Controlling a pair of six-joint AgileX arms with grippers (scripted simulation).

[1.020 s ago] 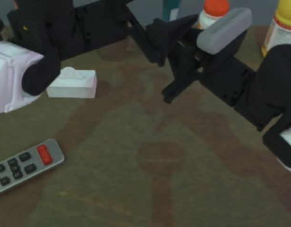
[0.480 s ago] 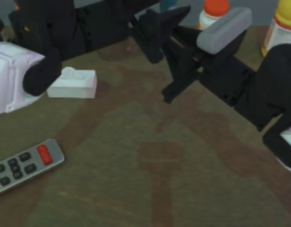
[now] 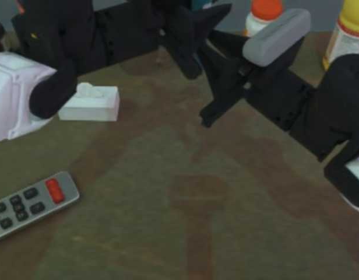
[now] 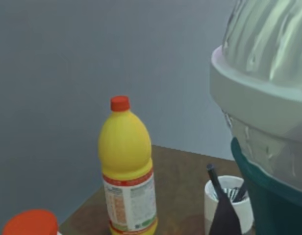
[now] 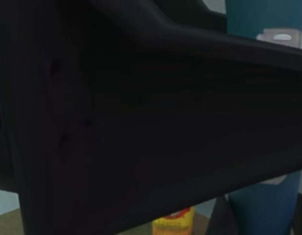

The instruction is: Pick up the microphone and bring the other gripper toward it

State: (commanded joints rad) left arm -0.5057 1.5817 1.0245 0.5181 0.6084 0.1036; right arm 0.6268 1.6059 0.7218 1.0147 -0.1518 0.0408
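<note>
The microphone (image 3: 201,3) is held upright above the rear middle of the table, and only a sliver of its teal handle shows in the top view. My right gripper (image 3: 226,64), on the arm with the grey block, is shut on it. In the left wrist view its white head (image 4: 268,58) and teal handle (image 4: 276,200) loom close, beside a dark pointed finger (image 4: 223,215). My left gripper (image 3: 206,35) is open right beside the microphone and covers most of it. The right wrist view is mostly dark, with the teal handle (image 5: 264,205) at one edge.
A grey remote (image 3: 31,201) lies at the front left and a white box (image 3: 89,104) at the left. An orange-capped bottle (image 3: 266,11) and a yellow bottle (image 3: 349,29) stand at the rear right. A white cup of pens (image 4: 232,203) stands beyond the microphone.
My left gripper has moved up and rearward against the microphone and now hides most of its handle. The right arm has held still.
</note>
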